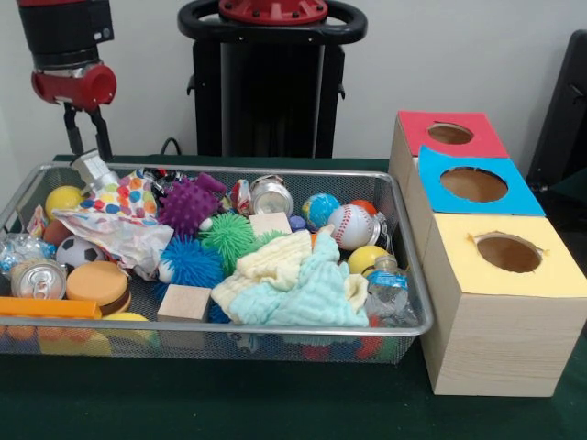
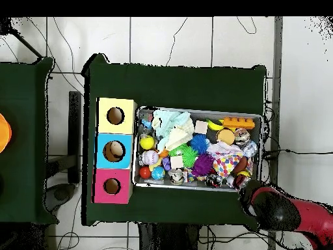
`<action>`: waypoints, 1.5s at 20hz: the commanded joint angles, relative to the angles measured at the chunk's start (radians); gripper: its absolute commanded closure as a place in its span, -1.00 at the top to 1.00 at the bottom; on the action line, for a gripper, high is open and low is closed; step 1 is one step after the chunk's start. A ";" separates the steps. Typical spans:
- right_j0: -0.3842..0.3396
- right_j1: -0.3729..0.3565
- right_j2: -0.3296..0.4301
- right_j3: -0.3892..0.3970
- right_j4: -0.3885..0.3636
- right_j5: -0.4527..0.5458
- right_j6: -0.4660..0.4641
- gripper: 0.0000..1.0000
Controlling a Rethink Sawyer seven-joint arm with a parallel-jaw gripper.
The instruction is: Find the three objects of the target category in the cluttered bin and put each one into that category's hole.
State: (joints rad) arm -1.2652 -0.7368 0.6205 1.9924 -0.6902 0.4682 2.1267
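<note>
A wire mesh bin (image 1: 275, 328) holds a heap of toys. In it lie a baseball (image 1: 350, 226), a soccer ball (image 1: 78, 250), a yellow ball (image 1: 62, 198) and a globe ball (image 1: 321, 209). Purple (image 1: 188, 206), green (image 1: 227, 236) and blue (image 1: 193, 263) spiky balls sit mid-bin. Drink cans (image 1: 38, 278) (image 1: 271, 195), wooden blocks (image 1: 183, 302) and pale cloths (image 1: 303, 284) fill the rest. My gripper (image 1: 87, 151) hangs open over the bin's far left corner. Its tips are just above a crumpled silver thing (image 1: 94, 170). In the overhead view the gripper (image 2: 244, 182) is at the bin's lower right corner.
Right of the bin stand three wooden boxes, each with a round hole: red-topped (image 1: 417, 128), blue-topped (image 1: 431, 174), yellow-topped (image 1: 459, 261). A crushed plastic bottle (image 1: 390, 289), an orange disc (image 1: 96, 282) and an orange brick (image 1: 46, 307) lie near the bin's front wall.
</note>
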 commanded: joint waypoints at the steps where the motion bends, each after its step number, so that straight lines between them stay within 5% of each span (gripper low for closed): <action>1: 0.062 0.071 -0.007 -0.043 -0.089 0.025 -0.133 1.00; 30: 0.159 0.229 -0.106 -0.152 -0.128 -0.078 -0.021 1.00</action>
State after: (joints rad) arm -1.1382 -0.5865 0.5494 1.9472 -0.7640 0.4426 2.1267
